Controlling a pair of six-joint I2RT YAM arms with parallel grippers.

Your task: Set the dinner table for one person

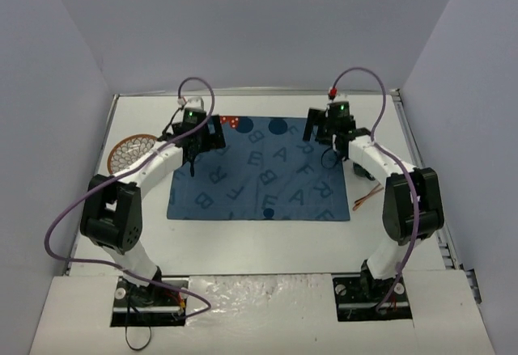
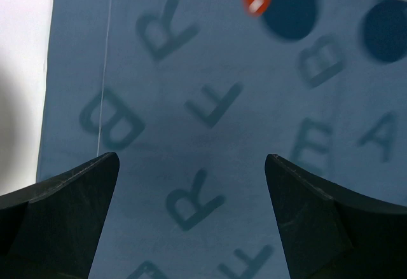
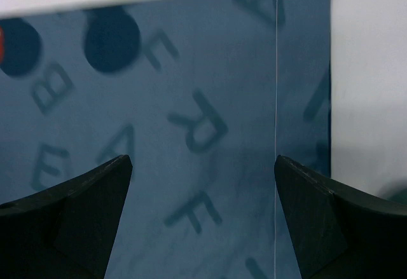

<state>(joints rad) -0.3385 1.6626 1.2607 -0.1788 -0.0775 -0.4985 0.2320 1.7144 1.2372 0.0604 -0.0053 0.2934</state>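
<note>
Hovering above placemat (image 1: 259, 181) far corners: left end effector (image 2: 191, 222) and right end effector (image 3: 202, 222), both spread wide, empty. Best lift straight up, lest it drag across tabletop (image 1: 259, 240).

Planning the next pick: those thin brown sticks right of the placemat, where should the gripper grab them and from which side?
Grip the thin brown sticks around mid-length, straight down from above, with the open right gripper, jaws closing across them. They lie flat on the dinner table, angled and close together, so there is probably no side purchase.
</note>
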